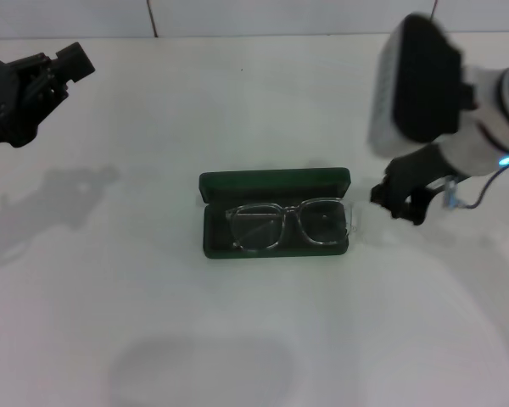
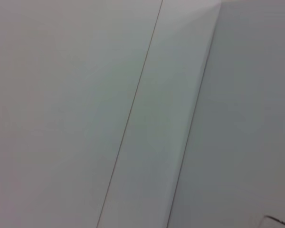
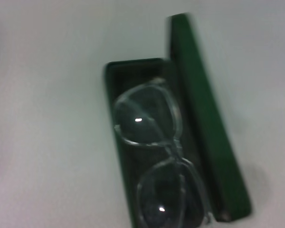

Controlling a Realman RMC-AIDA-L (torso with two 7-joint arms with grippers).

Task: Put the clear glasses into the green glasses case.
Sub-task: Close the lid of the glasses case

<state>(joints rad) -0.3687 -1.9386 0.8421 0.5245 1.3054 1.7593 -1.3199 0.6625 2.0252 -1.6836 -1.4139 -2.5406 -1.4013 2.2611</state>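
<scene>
The green glasses case (image 1: 271,181) lies open at the table's middle, its lid standing up along the far side. The clear glasses (image 1: 293,223) rest inside it, lenses facing up, and their right end reaches just over the case's right rim. My right gripper (image 1: 401,203) hovers low just right of the case, open and holding nothing. The right wrist view looks down on the glasses (image 3: 149,118) in the dark-lined case (image 3: 204,133). My left gripper (image 1: 64,66) is parked far off at the back left.
The case sits on a white table (image 1: 254,339). A tiled wall (image 1: 237,17) closes off the back. My right arm's bulky white and black forearm (image 1: 424,76) hangs over the table's right side. The left wrist view shows only pale flat surfaces.
</scene>
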